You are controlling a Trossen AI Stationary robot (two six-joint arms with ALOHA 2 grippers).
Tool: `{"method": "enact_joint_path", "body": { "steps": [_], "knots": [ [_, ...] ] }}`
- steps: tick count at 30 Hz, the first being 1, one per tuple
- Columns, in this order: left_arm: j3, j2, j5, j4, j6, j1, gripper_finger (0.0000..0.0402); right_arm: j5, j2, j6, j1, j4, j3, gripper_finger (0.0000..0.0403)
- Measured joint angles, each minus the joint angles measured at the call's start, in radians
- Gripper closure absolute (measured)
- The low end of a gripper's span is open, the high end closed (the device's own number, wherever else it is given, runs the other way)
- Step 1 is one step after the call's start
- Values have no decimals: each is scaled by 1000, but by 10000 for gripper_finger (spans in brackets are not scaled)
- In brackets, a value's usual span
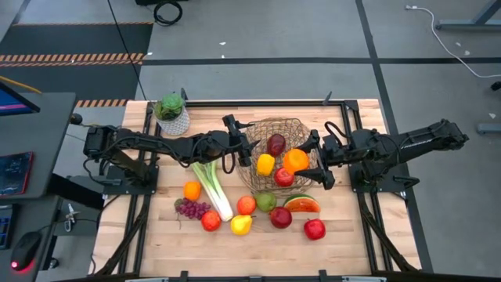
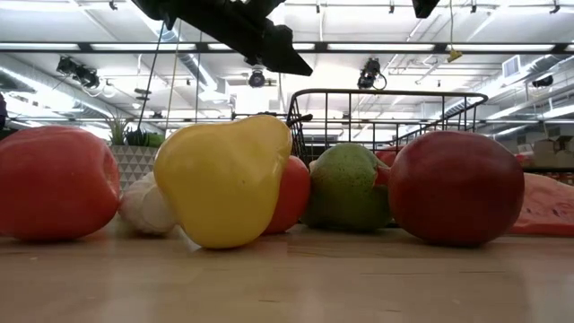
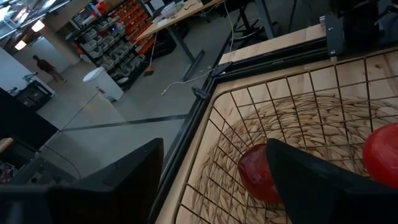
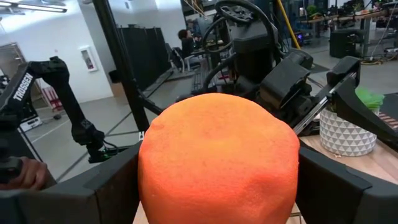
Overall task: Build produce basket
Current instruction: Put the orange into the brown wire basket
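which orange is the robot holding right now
The orange over the basket, clamped in the right gripper. The other orange lies untouched on the table beside the leek.

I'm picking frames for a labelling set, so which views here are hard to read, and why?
Low view: the yellow pear and red apples crowd the lens, hiding most of the basket; ceiling lights glare behind. Right wrist view: the orange in the right gripper fills the picture, blocking the basket below. Left wrist view: the left gripper's fingers are dark, soft shapes. High view: evenly lit, clearest.
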Motion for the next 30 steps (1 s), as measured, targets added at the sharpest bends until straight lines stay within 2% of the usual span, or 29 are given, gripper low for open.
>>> {"method": "enact_joint_path", "body": {
  "steps": [5, 12, 21, 30],
  "knots": [
    [0, 0, 0, 0, 0, 0, 113, 0, 0, -58, 0, -40, 0, 52],
    [0, 0, 0, -8, 0, 0, 113, -10, -1, -288, -1, -174, 0, 52],
    [0, 0, 0, -23, 0, 0, 113, -314, -16, -343, -1, -167, 0, 52],
    [0, 0, 0, -23, 0, 0, 113, -401, -55, -325, -1, -157, 0, 52]
  ]
}}
